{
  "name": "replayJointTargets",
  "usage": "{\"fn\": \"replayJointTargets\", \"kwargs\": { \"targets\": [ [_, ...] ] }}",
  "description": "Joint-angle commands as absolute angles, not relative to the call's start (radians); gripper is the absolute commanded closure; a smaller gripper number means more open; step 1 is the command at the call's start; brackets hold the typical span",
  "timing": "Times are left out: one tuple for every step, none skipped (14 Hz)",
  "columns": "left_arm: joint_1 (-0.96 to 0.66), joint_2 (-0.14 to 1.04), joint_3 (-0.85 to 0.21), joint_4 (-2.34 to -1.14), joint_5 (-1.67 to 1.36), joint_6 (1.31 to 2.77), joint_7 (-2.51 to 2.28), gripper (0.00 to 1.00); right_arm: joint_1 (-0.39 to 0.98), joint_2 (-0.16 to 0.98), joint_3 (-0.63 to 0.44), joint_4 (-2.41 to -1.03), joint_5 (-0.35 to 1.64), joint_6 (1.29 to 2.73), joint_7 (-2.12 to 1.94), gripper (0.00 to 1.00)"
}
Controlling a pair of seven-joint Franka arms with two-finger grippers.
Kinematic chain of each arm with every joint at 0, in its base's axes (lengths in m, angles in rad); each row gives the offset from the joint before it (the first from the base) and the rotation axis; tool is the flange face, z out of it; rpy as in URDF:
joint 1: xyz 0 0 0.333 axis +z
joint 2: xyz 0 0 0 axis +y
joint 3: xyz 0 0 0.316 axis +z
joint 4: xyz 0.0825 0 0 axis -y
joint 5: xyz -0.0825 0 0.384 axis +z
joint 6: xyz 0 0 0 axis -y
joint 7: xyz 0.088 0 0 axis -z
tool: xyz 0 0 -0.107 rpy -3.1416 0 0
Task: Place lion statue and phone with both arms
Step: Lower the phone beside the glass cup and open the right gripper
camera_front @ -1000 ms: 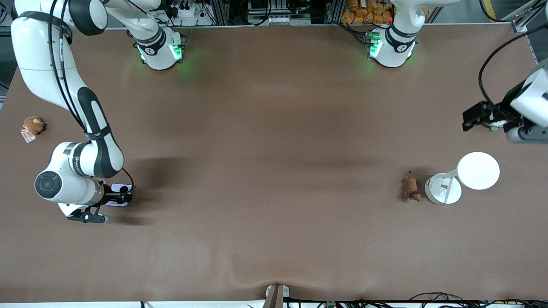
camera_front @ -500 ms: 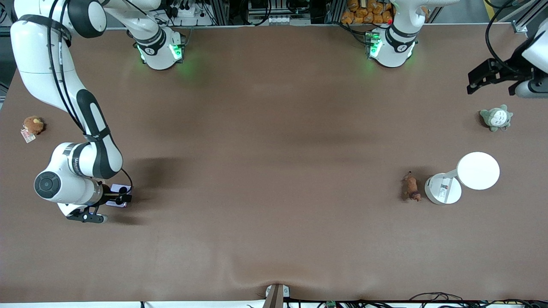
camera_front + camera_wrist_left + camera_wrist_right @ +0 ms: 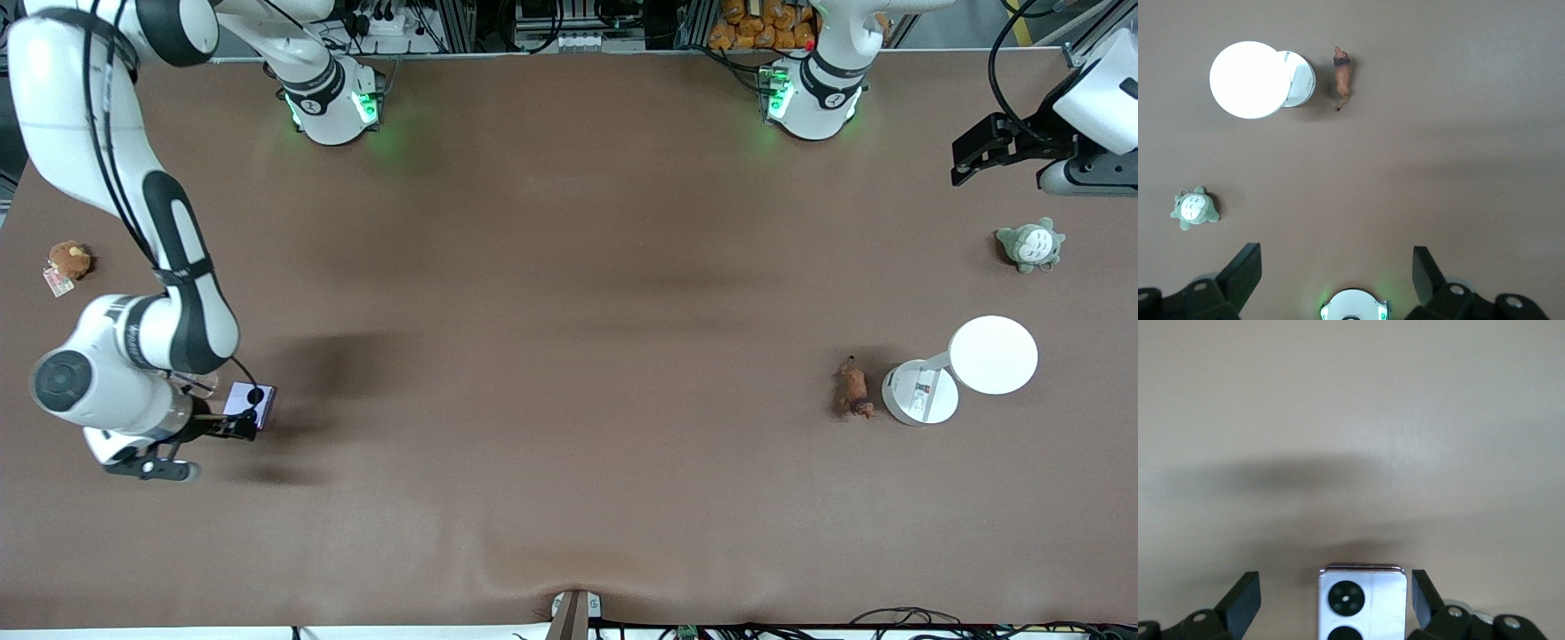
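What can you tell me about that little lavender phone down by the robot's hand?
The phone is a small, square, folded flip phone with a glossy lavender face and two round black camera lenses, one partly cut off in the right wrist view. It lies flat on the brown table toward the right arm's end. The right gripper is right at it, its two black fingers spread wide on either side with gaps showing, so they do not appear to touch it. Nothing else is near.

- lion statue (image 3: pixel 1343 72) lies on the brown counter (image 3: pixel 1438 153), just beside a white lamp (image 3: pixel 1261 79)
- grey-green plush (image 3: pixel 1195 208) sits well apart from both
- left gripper (image 3: pixel 1337 275) up high, fingers spread wide
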State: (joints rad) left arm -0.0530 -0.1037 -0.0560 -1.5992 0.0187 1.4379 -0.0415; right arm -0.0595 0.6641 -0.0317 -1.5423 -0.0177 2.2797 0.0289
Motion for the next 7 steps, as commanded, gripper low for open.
{"fn": "replayJointTargets", "kwargs": {
  "targets": [
    [-0.049,-0.136,-0.064,-1.612,0.003,1.410,-0.051,0.00,-0.051,0.496,-0.003,-1.574,-0.025,2.150,0.035,0.00],
    [-0.045,-0.140,-0.064,-1.611,0.002,1.408,-0.051,0.00,-0.049,0.438,-0.002,-1.577,-0.025,2.072,0.034,0.00],
    [-0.043,-0.143,-0.064,-1.609,0.003,1.405,-0.051,0.00,-0.046,0.376,0.000,-1.577,-0.025,1.990,0.034,0.00],
    [-0.043,-0.155,-0.064,-1.614,0.003,1.404,-0.052,0.00,-0.041,0.311,0.003,-1.578,-0.025,1.921,0.032,0.00],
    [-0.044,-0.159,-0.064,-1.615,0.003,1.398,-0.054,0.00,-0.043,0.248,0.005,-1.583,-0.023,1.869,0.031,0.00],
    [-0.044,-0.163,-0.066,-1.615,0.003,1.385,-0.054,0.00,-0.044,0.191,0.005,-1.586,-0.023,1.809,0.031,0.00],
    [-0.043,-0.172,-0.066,-1.615,0.003,1.384,-0.060,0.00,-0.043,0.143,0.005,-1.592,-0.021,1.743,0.029,0.00]
  ]
}}
